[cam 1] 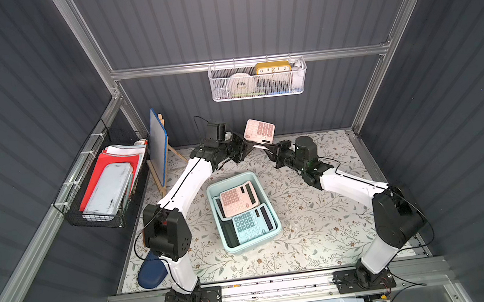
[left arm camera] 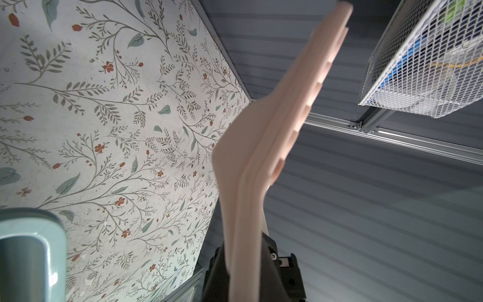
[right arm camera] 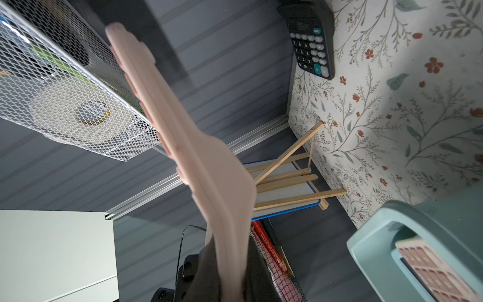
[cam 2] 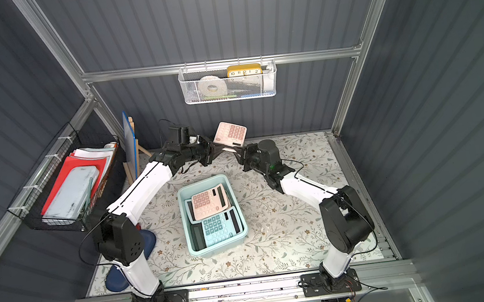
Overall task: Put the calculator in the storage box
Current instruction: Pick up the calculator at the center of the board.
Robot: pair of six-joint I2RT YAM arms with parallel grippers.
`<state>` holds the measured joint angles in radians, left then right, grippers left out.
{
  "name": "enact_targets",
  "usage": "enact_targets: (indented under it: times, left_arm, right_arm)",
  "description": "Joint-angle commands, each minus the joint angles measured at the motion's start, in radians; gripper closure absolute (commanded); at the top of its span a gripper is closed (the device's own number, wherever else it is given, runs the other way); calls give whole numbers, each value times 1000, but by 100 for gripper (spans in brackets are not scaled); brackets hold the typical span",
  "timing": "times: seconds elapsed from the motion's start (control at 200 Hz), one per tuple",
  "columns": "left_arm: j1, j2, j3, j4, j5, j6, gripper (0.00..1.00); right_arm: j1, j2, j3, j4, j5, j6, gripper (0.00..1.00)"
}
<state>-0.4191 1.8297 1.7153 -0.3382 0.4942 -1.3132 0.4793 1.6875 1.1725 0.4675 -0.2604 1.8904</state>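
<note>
1. Where the two arms meet near the back wall, the calculator (cam 1: 259,130) is held in the air above the floral surface (cam 1: 317,226). It is tilted with its keys facing up and is well apart from the storage box (cam 1: 254,245).
2. The left hand (cam 1: 247,145) is clamped on the calculator's lower end from one side. The right hand (cam 1: 266,148) is clamped on the same end from the other side.
3. The calculator is pale pink with darker pink keys and a dark display strip at the gripped end. Both wrist views show it edge-on, thin, with a bend in its profile.
4. The pale mint-blue storage box sits mid-surface. It holds a second pink calculator (cam 1: 238,199) at its far end and a blue calculator (cam 1: 250,223) at its near end, overlapping. Something dark lies beneath them, mostly hidden.
5. The white mesh basket (cam 1: 259,95) on the back wall holds a tape roll (cam 1: 239,84) and a yellow clock (cam 1: 272,67).
6. The black wire basket (cam 1: 96,220) on the left wall holds red folders (cam 1: 109,167) and a pale blue case (cam 1: 108,188).
7. The right wrist view shows a black calculator (right arm camera: 311,41) lying on the surface.
</note>
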Motion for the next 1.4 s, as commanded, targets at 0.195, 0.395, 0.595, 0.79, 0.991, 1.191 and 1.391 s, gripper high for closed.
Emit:
enact_targets:
  times: [0.195,0.395,0.595,0.79,0.991,1.191,1.391]
  left_arm:
    - [37,24,111,-169,107,174,100]
    - [96,-14,141,-434,166,358,100]
    - [131,-17,207,-677,182,543,100]
    - [131,-33,138,-670,297,528,100]
    - [131,-38,97,-656,350,573,100]
    - [107,-37,58,-640,422,582,100]
    - [81,-20,58,-627,481,555,100]
  right_arm:
    - [-14,-84,-44,-33,-74,-93,47]
    - [-89,-127,-18,-237,-265,-272,33]
    - [-162,-141,107,-636,-442,-638,28]
    - [-225,-105,255,-1034,-492,-1026,27]
    - [-286,-29,311,-1131,-600,-1158,29]
    - [-319,34,353,-1169,-671,-1245,29]
    - [-368,74,349,-1130,-798,-1244,31]
